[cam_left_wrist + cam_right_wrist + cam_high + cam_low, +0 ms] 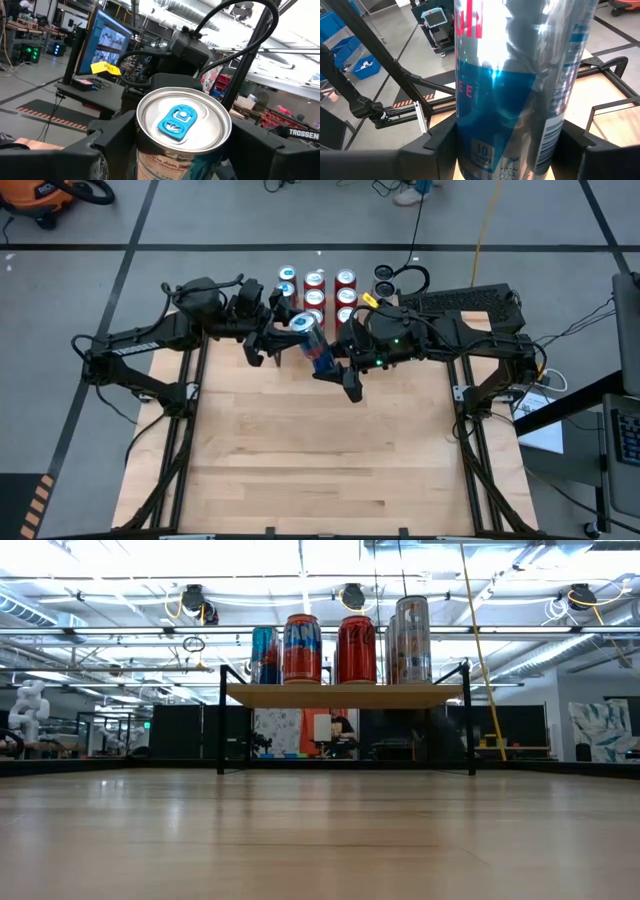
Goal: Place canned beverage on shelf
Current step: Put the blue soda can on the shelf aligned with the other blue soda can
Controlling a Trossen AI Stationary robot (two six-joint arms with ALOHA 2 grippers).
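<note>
Two claws grip one can [312, 340] — left claw [283, 332] top, right claw [335, 360] base.

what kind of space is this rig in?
Looks like a robotics lab or workshop. Exposed ducts and pipes run under the ceiling, a monitor sits on a workstation beside the rig, and a white robot figure stands in the background.
</note>
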